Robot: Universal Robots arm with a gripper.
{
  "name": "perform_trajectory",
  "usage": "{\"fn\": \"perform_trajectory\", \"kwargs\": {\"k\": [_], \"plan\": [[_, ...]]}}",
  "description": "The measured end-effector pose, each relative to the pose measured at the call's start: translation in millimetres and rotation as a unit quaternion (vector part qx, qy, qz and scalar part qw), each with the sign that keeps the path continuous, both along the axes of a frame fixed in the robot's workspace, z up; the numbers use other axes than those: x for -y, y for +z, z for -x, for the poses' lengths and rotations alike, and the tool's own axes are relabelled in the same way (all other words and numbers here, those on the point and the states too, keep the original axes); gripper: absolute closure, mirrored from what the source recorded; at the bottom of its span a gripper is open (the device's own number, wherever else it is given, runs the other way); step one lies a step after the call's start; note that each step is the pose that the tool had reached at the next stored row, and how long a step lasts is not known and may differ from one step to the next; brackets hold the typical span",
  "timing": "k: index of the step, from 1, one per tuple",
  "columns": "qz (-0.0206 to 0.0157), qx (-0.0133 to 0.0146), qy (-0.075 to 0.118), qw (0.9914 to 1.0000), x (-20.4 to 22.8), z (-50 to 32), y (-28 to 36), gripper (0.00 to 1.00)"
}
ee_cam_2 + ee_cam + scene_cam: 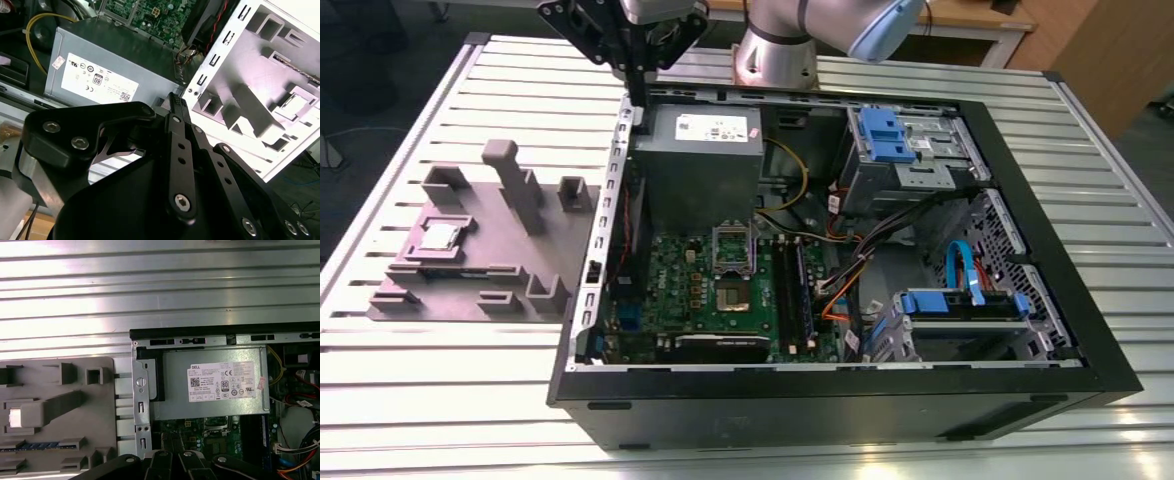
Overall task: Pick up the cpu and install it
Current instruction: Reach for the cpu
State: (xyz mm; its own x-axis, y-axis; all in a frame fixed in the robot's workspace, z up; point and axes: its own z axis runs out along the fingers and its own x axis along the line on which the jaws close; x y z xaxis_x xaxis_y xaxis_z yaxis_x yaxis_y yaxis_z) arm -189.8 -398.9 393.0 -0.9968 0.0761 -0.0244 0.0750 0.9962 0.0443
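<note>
- Exterior view: the cpu (440,236) lies flat in a recess of the purple-grey tray (494,270), which stands on the slatted table (454,400) to the exterior view's left of the computer case (854,400). The recess probably keeps the chip square and easy to reach from above.
- The case lies on its side with the panel off, so the motherboard (720,290) faces up. The socket (734,297) near the board's middle looks bare, so I judge that the chip is not yet installed.
- The gripper (638,95) hangs over the case's far corner, just above the edge of the grey power supply (700,150). It is well apart from the cpu and touches nothing.
- In the second wrist view the black fingers (176,107) run together to a single tip, so the claw reads as closed, with nothing between its pads.
- A white label (716,127) sits on top of the power supply. In the first wrist view it carries a maker's mark, a barcode block, a row of round approval symbols and fine print, with a small pale sticker at one corner.
- In the first wrist view the cpu shows as a pale square in the tray, near the picture's left edge.
</note>
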Motion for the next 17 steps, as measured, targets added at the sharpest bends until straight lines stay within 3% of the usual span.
{"fn": "perform_trajectory", "kwargs": {"k": [17], "plan": [[0.0000, 0.0000, 0.000, 1.00000, 0.0, 7.3, -0.4, 0.89]]}}
